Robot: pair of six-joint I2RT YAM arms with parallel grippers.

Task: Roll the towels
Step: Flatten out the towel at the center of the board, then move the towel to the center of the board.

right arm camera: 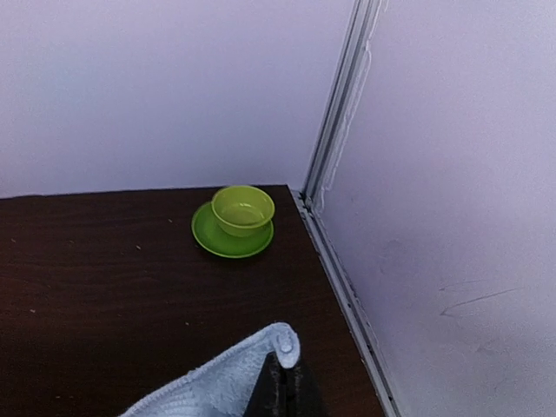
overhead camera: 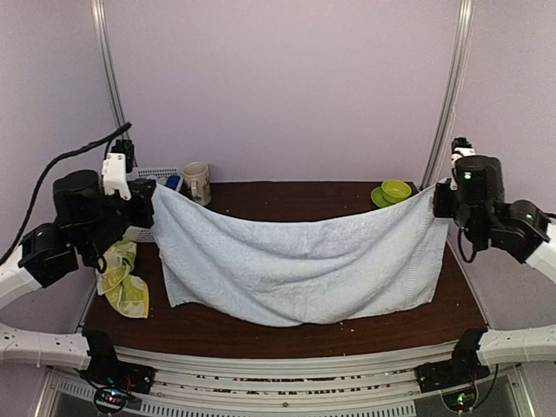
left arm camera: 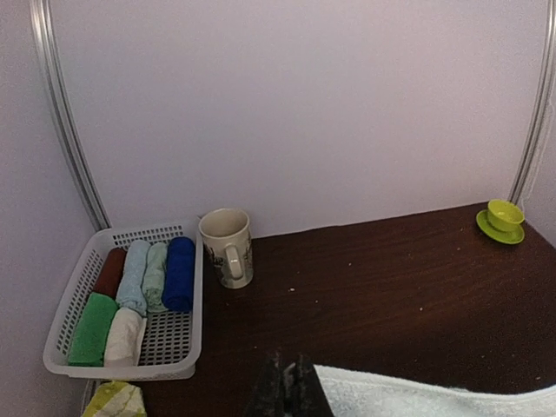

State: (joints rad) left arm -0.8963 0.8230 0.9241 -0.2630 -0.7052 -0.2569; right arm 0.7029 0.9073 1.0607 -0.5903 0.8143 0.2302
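Your left gripper [overhead camera: 153, 193] is clenched on one upper corner of the pale blue-white towel [overhead camera: 295, 261], above the left edge of the table [overhead camera: 287, 198]; the yellow-green towel [overhead camera: 122, 280] lies crumpled just below. Hung between both claws, the long towel sags onto the tabletop near the front edge, with bare wood behind. Your right gripper [overhead camera: 437, 198] pinches its other corner over the right edge.
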